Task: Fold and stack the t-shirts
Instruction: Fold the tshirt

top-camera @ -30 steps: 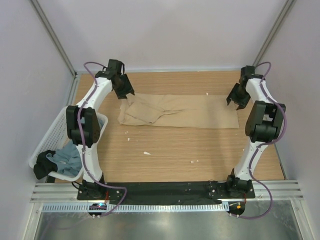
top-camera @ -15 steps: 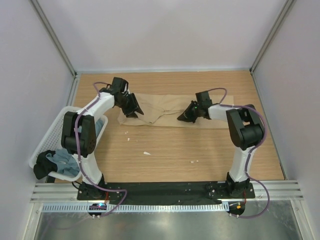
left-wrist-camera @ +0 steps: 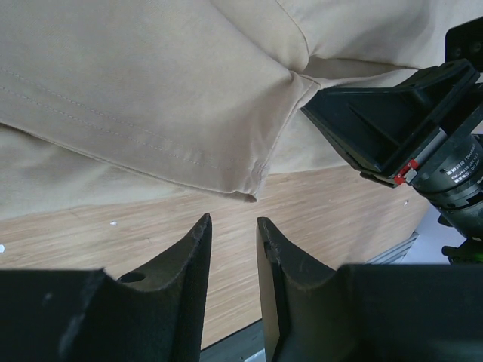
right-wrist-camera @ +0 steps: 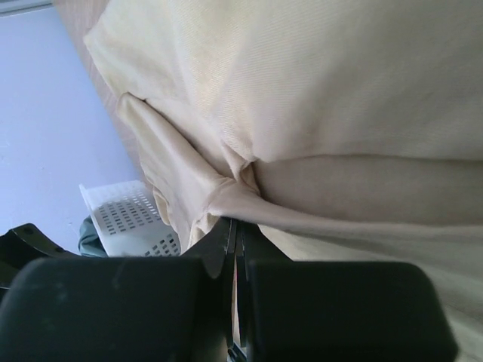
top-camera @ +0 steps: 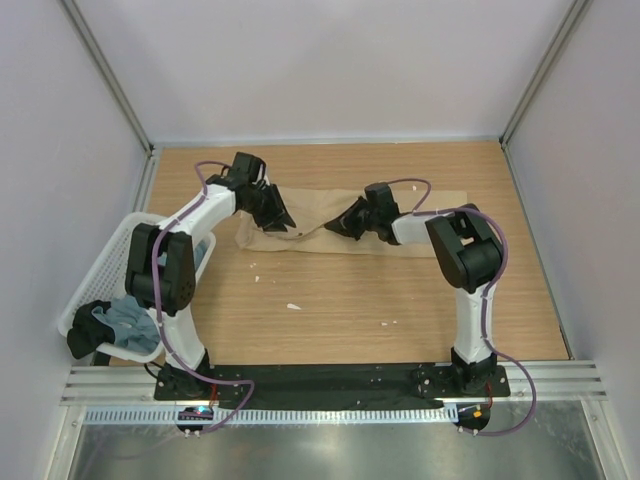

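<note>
The tan t-shirt [top-camera: 320, 205] lies spread along the back of the table, bunched at its left end. My right gripper [top-camera: 337, 226] is at the shirt's middle. In the right wrist view it [right-wrist-camera: 235, 222] is shut on a raised fold of the tan cloth [right-wrist-camera: 339, 98]. My left gripper [top-camera: 280, 222] is over the shirt's left part. Its fingers [left-wrist-camera: 232, 222] stand apart with nothing between them, just short of a hem corner of the shirt [left-wrist-camera: 151, 90]. The grey-blue t-shirt [top-camera: 135, 320] lies crumpled in the basket.
A white mesh basket [top-camera: 110, 260] stands off the table's left edge and shows in the right wrist view [right-wrist-camera: 128, 219]. The right gripper's body [left-wrist-camera: 377, 128] is close in front of my left fingers. Small white crumbs dot the wood.
The right arm swung in from the shirt's far right end to its middle and shut on the cloth. The left gripper moved right onto the shirt, and its jaws narrowed.
</note>
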Controlling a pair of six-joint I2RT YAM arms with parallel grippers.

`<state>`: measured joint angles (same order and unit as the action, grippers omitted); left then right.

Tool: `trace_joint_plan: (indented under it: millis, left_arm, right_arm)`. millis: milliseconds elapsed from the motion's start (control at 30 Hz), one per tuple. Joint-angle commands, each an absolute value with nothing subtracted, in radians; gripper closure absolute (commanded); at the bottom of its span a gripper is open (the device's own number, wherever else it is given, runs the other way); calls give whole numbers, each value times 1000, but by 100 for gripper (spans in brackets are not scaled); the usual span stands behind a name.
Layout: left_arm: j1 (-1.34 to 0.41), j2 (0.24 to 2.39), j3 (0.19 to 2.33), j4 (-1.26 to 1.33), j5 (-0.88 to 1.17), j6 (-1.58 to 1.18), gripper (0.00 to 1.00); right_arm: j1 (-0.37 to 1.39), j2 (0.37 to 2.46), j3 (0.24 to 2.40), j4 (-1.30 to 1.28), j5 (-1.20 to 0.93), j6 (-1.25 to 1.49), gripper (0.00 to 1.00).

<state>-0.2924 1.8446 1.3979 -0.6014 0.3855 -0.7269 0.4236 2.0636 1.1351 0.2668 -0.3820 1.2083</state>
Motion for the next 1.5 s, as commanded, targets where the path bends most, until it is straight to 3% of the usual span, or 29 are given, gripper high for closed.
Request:
trace_joint_plan:
  millis: [0, 300, 800, 933, 967, 1000, 1200, 1467]
  left_arm:
    - [-290, 1835, 1427, -597, 388, -732, 69]
    - [-290, 1850, 1437, -603, 393, -707, 68]
    - [-307, 2039, 1601, -580, 506, -706, 53]
    - [-368, 1990, 1592, -624, 355, -606, 44]
    - [-386, 1968, 1589, -630, 329, -586, 34]
    - [-418, 1957, 1586, -637, 266, -568, 30]
    - [-512, 1930, 1580, -679, 16, -454, 34]
    - [-577, 1974, 1646, -762, -147, -393, 38]
  right_arm:
    - [448, 2060, 1129, 365, -336, 1258, 99]
    - [454, 2094, 1126, 399, -319, 1312, 99]
    - [462, 2092, 1101, 428, -313, 1304, 99]
    - [462, 2094, 1103, 443, -307, 1324, 99]
    - [462, 2094, 1097, 449, -308, 1330, 99]
    - [463, 2094, 1094, 456, -310, 1345, 99]
    - [462, 2103, 1080, 485, -322, 1370, 99]
    - [465, 2088, 1032, 520, -334, 1408, 99]
